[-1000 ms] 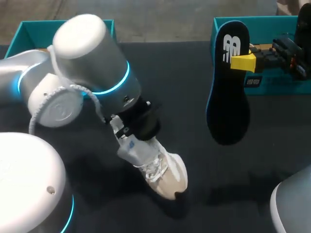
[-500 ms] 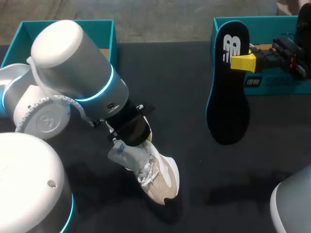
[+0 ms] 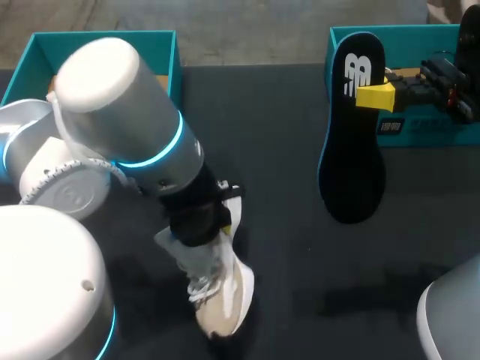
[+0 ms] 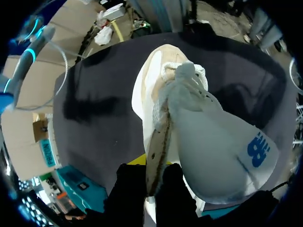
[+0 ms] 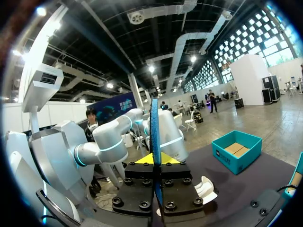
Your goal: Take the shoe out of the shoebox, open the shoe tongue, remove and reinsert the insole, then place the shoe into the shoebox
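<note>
A white and beige shoe (image 3: 221,300) hangs toe-down over the dark table near its front edge. My left gripper (image 3: 214,229) is shut on the shoe's collar edge. In the left wrist view the shoe (image 4: 156,85) stretches ahead of the left gripper (image 4: 152,165), with the loose tongue (image 4: 227,151) flopped to one side. The black insole (image 3: 352,127) is out of the shoe and hangs upright above the table. My right gripper (image 3: 375,96) is shut on the insole near its heel. In the right wrist view the insole (image 5: 154,127) stands edge-on in the right gripper (image 5: 155,163).
One teal shoebox (image 3: 161,45) sits at the back left, partly behind my left arm. A second teal box (image 3: 409,127) stands at the back right, under my right arm. Bare dark table lies between the shoe and the insole.
My left arm has swung the shoe toward the table's front and left, turning its toe to point more at the near edge. The right arm and insole have not moved.
</note>
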### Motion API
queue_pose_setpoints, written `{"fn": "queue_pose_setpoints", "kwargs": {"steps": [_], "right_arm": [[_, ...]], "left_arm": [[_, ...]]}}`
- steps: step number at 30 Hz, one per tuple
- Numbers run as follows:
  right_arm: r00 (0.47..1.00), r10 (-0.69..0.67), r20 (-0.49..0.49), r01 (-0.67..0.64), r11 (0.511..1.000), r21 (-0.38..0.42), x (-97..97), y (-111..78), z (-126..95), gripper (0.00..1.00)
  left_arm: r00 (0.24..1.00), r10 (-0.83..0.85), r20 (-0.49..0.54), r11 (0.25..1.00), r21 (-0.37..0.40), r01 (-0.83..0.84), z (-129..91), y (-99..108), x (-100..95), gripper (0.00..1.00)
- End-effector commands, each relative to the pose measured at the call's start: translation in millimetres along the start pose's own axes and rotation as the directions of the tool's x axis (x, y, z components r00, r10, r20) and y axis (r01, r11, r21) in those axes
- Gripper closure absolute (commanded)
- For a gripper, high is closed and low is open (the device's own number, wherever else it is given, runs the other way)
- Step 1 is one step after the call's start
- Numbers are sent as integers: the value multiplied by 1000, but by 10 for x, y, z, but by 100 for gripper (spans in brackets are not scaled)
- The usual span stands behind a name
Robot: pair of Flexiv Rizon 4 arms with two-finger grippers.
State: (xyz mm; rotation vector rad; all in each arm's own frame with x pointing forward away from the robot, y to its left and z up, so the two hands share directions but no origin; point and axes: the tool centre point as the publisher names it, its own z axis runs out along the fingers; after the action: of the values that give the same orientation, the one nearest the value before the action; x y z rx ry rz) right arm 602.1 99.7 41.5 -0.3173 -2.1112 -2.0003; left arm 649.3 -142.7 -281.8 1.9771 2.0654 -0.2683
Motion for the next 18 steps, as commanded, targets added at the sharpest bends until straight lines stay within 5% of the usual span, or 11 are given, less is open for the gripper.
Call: {"fn": "queue_pose_setpoints", "kwargs": {"steps": [1,18], "right_arm": [[1000,2,-2,-2,1000,4,-24,5,21,100],[1000,2,-2,-2,1000,4,-24,5,21,100]], "left_arm": [[999,25,-42,999,30,-24,173,4,-104,100],[996,14,-84,998,64,-8,483,-103,-201,100]]}}
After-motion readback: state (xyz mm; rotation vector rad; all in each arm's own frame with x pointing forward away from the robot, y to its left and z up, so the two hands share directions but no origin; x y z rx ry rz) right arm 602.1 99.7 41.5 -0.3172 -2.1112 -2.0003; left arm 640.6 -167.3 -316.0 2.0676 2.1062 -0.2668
